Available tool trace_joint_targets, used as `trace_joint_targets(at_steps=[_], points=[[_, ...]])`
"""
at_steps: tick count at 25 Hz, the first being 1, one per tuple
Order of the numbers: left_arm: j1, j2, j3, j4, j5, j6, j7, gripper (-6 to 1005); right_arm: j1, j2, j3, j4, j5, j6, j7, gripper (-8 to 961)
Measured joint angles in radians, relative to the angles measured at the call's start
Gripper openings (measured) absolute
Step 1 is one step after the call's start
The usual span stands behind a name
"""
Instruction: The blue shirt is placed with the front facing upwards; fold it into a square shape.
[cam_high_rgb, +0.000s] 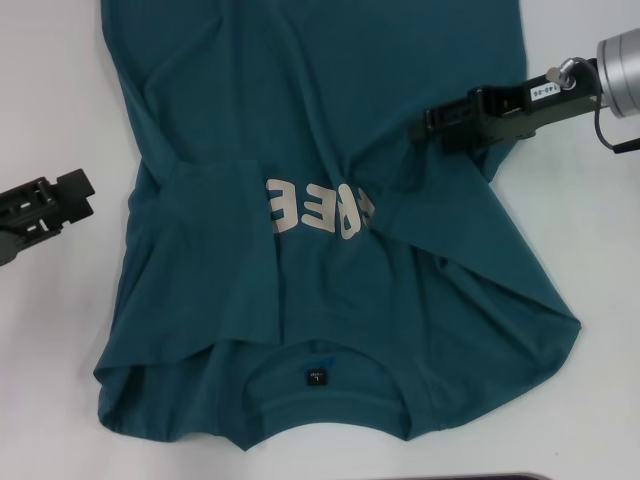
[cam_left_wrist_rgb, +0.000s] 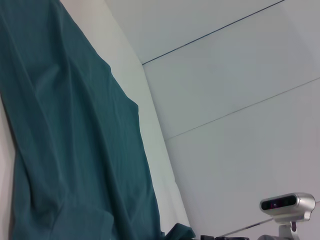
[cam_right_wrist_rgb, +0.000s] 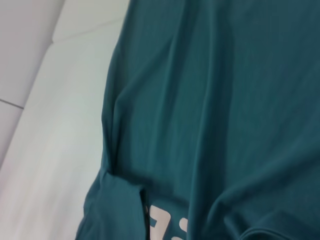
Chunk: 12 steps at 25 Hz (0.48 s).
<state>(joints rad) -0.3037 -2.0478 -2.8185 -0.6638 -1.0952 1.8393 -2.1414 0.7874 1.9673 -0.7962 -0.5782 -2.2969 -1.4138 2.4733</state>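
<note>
White table (cam_high_rgb: 60, 380) under blue shirt (cam_high_rgb: 330, 300), right gripper (cam_high_rgb: 425, 128) above.

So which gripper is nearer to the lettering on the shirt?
Right. The right gripper is over the shirt, just beyond the lettering at its right end. The left gripper is off the shirt, over the table, farther from it.

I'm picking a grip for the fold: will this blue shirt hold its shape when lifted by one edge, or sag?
Probably sag. The blue shirt lies in soft wrinkles, and a sleeve already folded over the lettering lies limp. It looks light and thin, so a push would likely bunch it up. The right gripper is over it; the left gripper waits beside it.
</note>
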Motion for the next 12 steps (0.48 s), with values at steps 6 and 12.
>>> trace_joint_targets(at_steps=[6,12], points=[[0.000,0.001,0.000,0.008,0.000,-0.001,0.000,591,0.028,-0.021,-0.036,-0.038,-0.002,-0.004,0.003,782],[0.000,0.000,-0.001,0.009,0.000,-0.003,0.000,591,0.038,-0.013,-0.032,-0.120,0.005,0.004,0.004,808]])
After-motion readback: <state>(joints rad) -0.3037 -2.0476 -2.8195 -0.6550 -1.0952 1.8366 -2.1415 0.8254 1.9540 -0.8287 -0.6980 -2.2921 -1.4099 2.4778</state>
